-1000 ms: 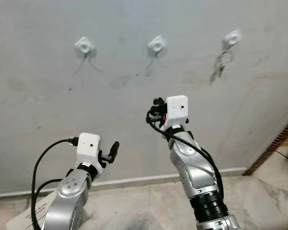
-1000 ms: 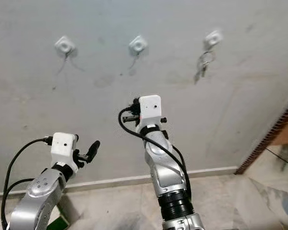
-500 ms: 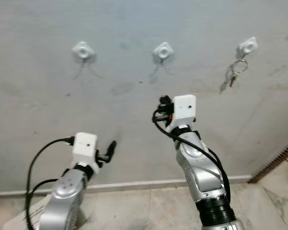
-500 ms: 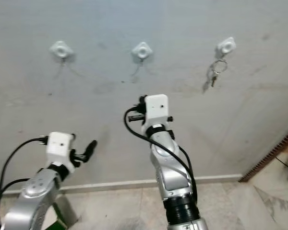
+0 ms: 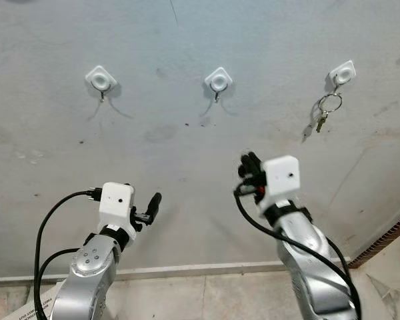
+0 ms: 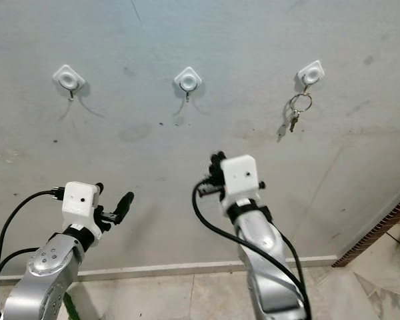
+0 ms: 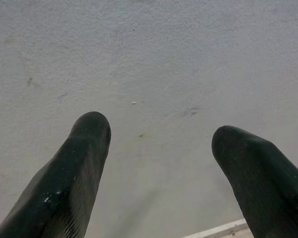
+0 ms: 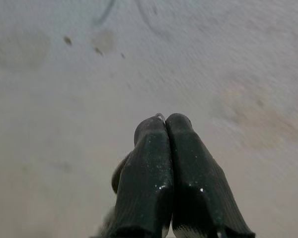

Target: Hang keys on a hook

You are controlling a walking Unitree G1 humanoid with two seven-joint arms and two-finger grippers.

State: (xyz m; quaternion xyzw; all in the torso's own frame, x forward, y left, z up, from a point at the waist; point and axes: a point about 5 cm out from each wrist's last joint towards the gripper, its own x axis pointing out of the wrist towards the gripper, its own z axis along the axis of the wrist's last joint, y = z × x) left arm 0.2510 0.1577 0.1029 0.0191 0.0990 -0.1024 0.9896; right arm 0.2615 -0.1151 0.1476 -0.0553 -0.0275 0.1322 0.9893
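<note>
Three white hooks sit in a row on the grey wall: left hook (image 5: 101,80), middle hook (image 5: 218,81), right hook (image 5: 342,72). A key ring with keys (image 5: 325,111) hangs from the right hook. My right gripper (image 5: 250,165) is raised below and between the middle and right hooks, well short of the keys. Its fingers (image 8: 164,163) are pressed shut, with a thin grey sliver at the tip that I cannot identify. My left gripper (image 5: 153,202) is lower, under the left hook. It is open, its fingertips (image 7: 89,134) wide apart with bare wall between them.
A pale skirting (image 5: 187,270) runs along the foot of the wall above the tiled floor (image 5: 207,297). A brown ribbed edge (image 5: 392,233) rises at the far right. A piece of cardboard (image 5: 27,308) lies at the lower left.
My right arm has swung to the right, away from the middle hook. The view has shifted a little. The left arm has moved too, and the hanging keys stay put.
</note>
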